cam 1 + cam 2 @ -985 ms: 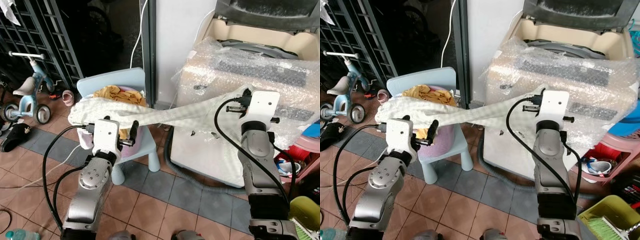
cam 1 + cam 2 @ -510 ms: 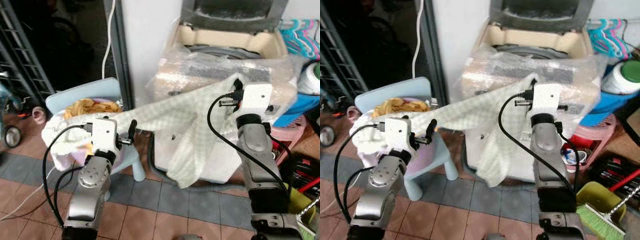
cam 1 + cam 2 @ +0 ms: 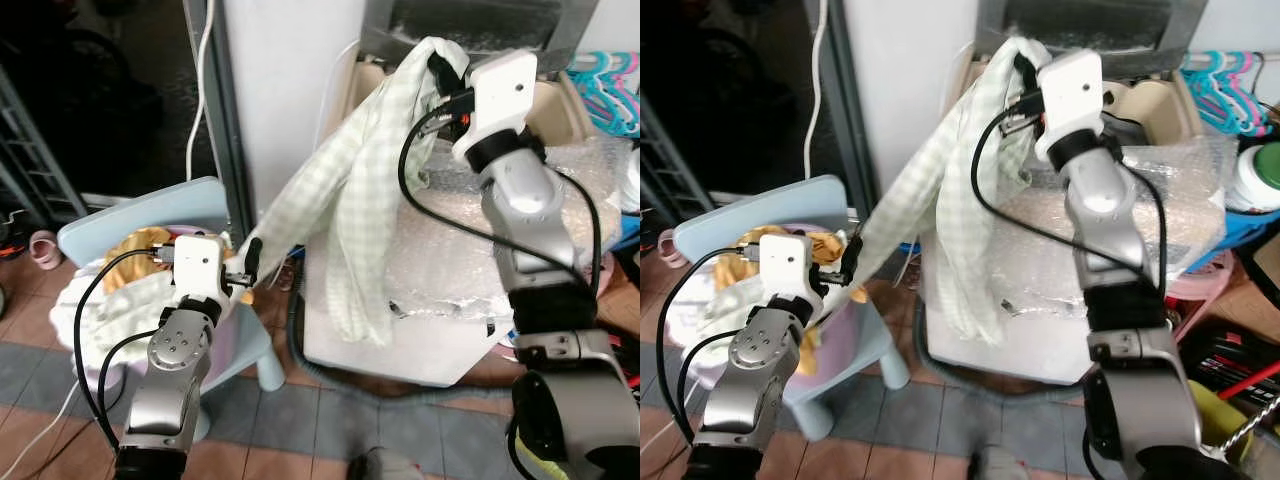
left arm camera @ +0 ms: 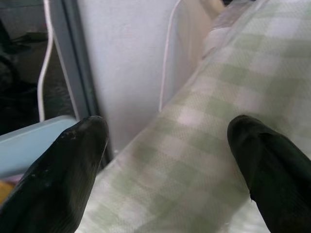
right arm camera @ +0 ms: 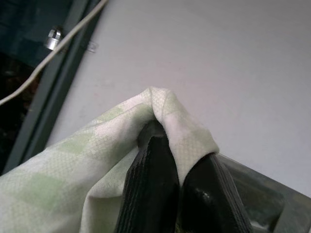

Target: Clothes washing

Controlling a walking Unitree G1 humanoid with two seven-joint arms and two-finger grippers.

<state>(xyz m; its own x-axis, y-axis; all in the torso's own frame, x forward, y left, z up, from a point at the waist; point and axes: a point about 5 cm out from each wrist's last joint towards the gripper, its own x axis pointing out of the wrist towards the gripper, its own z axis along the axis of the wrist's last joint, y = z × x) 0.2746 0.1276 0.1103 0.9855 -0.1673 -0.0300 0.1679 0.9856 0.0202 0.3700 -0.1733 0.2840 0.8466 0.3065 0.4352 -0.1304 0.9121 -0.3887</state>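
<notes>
A pale green checked cloth (image 3: pixel 350 200) hangs from my right gripper (image 3: pixel 440 66), which is shut on its top fold, as the right wrist view (image 5: pixel 180 189) shows up close. That gripper is raised over the cream tub of the open washing machine (image 3: pixel 470 290), which is wrapped in bubble plastic, by its open lid at the back. One tail of the cloth drops down the washer's front. The other slants down to my left gripper (image 3: pixel 245 268) above the laundry basket (image 3: pixel 225 315). The left gripper (image 4: pixel 165 160) is open, and the cloth runs between its fingers.
The basket sits on a light blue child's chair (image 3: pixel 110 225) and holds a yellow garment (image 3: pixel 140 245) and a white one (image 3: pixel 90 300). A white wall pillar (image 3: pixel 280 100) with a cable stands behind. A grey hose (image 3: pixel 298 340) lies by the washer. Turquoise hangers (image 3: pixel 610 85) are at the right.
My right gripper has lifted the cloth from the washer's front up to its open top. The cloth now hangs steeply. The camera has swung right and closer.
</notes>
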